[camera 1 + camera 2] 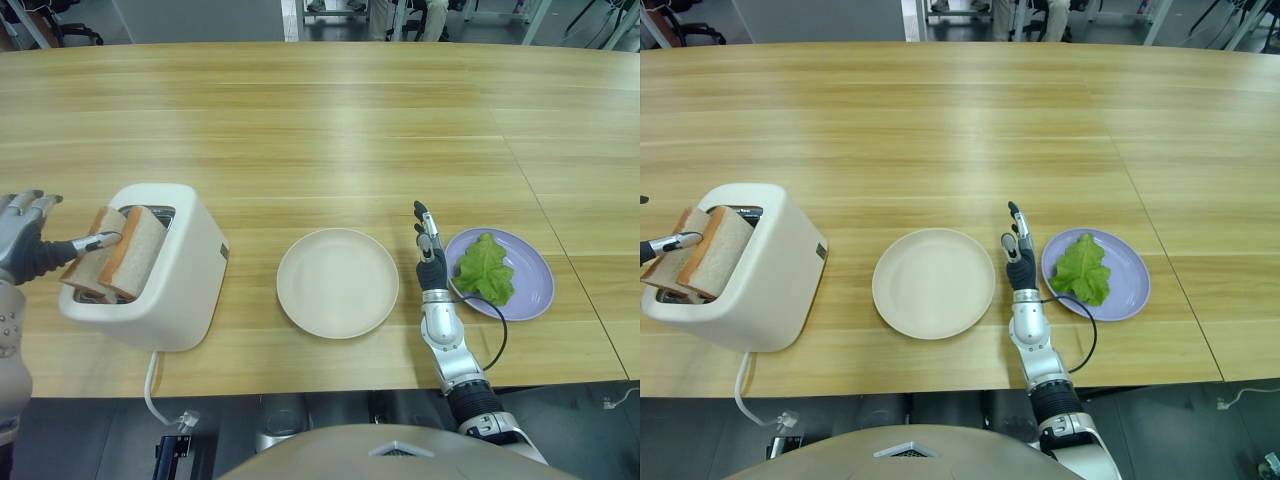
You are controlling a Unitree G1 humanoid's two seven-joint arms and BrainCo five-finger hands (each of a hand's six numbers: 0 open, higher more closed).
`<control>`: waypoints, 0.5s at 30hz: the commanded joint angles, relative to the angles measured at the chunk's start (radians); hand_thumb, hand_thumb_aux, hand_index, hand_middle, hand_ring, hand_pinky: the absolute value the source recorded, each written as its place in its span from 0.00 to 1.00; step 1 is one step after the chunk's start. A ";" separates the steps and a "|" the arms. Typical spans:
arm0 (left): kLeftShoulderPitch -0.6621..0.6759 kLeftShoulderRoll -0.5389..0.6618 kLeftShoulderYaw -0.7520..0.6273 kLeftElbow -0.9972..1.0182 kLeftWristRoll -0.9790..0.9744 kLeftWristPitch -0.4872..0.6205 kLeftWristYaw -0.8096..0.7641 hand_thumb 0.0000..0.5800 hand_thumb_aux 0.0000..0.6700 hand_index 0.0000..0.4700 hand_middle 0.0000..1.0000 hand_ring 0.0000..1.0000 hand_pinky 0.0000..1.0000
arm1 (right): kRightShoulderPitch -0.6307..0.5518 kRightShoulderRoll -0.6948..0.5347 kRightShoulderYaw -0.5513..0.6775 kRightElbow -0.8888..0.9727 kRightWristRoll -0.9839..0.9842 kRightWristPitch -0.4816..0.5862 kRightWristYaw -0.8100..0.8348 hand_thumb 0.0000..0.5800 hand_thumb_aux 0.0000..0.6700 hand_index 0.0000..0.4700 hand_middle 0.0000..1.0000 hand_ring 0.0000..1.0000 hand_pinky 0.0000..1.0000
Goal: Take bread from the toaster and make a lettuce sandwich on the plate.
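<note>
Fingers (97,241) of left hand (24,243) on bread (137,250)

Table (330,120): light wood-grain top in large panels, with seams (520,170) visible towards its right side, and it spans the full width of both views. A broad, soft sheen of overhead light lies across its middle. Beyond the far edge there is grey floor (480,28), a black office-chair base (75,32) by the far left corner, a white upright strip (291,18) near the centre, and pale metal frame legs (535,18) towards the far right; below the near edge the floor is dark.
</note>
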 commanded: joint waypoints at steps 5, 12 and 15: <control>-0.009 0.008 0.042 0.013 -0.002 -0.002 0.000 0.00 0.00 0.00 0.00 0.00 0.00 | 0.007 -0.002 -0.002 0.012 0.001 -0.002 0.005 0.00 0.00 0.00 0.00 0.00 0.00; -0.012 0.000 0.016 0.012 -0.003 -0.013 -0.004 0.00 0.00 0.00 0.00 0.00 0.00 | 0.005 -0.001 -0.001 0.015 -0.001 -0.003 0.004 0.00 0.00 0.00 0.00 0.00 0.00; -0.012 -0.001 0.017 0.026 -0.005 -0.016 0.002 0.00 0.00 0.00 0.00 0.00 0.00 | 0.005 0.000 0.000 0.012 -0.003 0.000 0.004 0.00 0.00 0.00 0.00 0.00 0.00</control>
